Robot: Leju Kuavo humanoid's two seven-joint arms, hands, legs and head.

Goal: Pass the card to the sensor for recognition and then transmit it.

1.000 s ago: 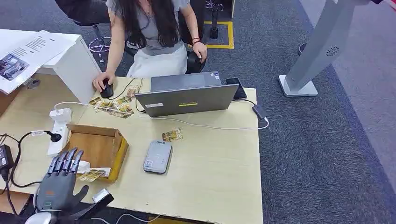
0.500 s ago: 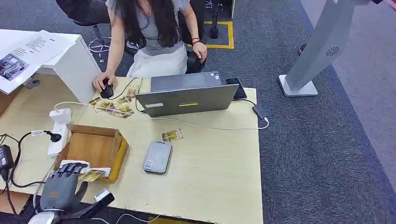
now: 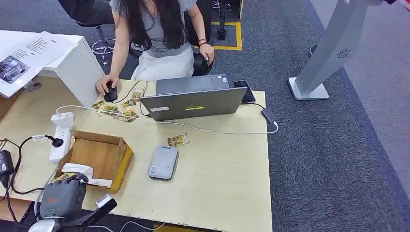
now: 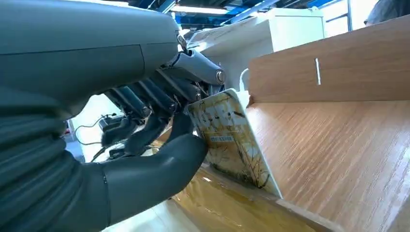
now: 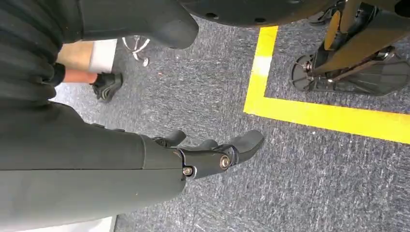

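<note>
My left hand [image 3: 62,198] sits at the near corner of the cardboard box [image 3: 99,153], whose walls hem it in on the far side and toward the sensor. The white power strip [image 3: 60,135] and its black cables [image 3: 19,159] crowd the desk [image 3: 217,183] beyond the box on my left. From the box toward the grey sensor [image 3: 163,162] I see bare desk, and a wide bare stretch to its right. Farther out, a loose card [image 3: 178,140], a white cable [image 3: 212,130] and the laptop [image 3: 193,99] bar the way. My right hand [image 5: 212,154] hangs over carpet, nothing near its fingers.
</note>
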